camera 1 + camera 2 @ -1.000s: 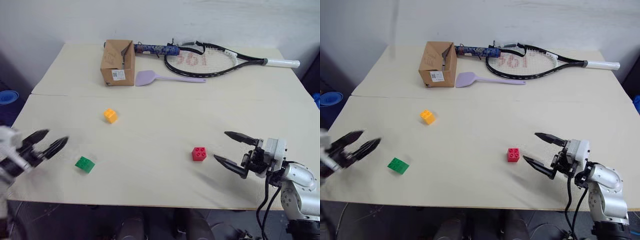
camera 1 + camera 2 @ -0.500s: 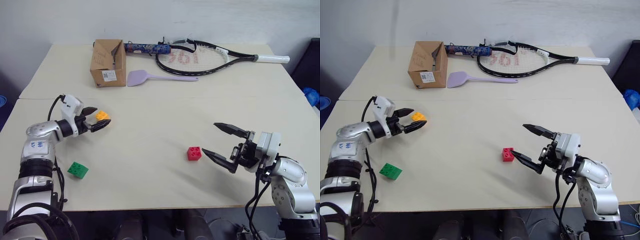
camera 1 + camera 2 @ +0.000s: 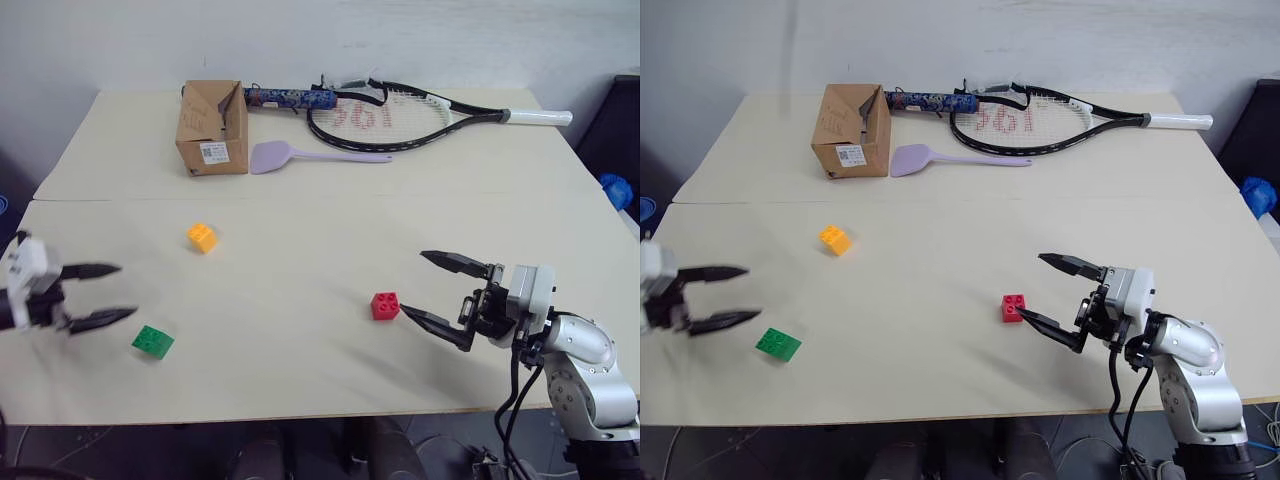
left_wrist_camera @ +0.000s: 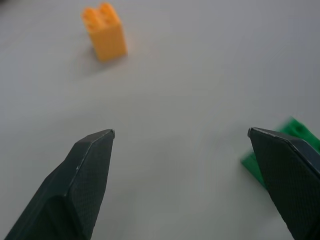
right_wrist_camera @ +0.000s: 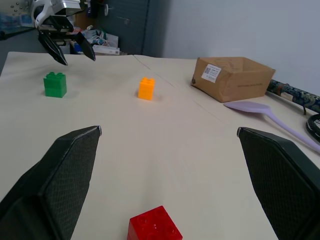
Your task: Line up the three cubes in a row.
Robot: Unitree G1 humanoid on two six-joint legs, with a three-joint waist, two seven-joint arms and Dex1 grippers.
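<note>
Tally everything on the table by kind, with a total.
Cubes: 3 (red, green, orange)
Box: 1
Racket: 1
Blue patterned tube-like item: 1
Spatula: 1
Total: 7

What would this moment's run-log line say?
left gripper: open, empty, beside green cube | right gripper: open, empty, beside red cube | orange-yellow cube: apart | row: not formed

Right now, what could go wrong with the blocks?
The right end effector is open right beside the red cube; a sloppy close might knock it away. The green cube sits near the table's front edge, so a nudge from the left end effector could push it off.
</note>
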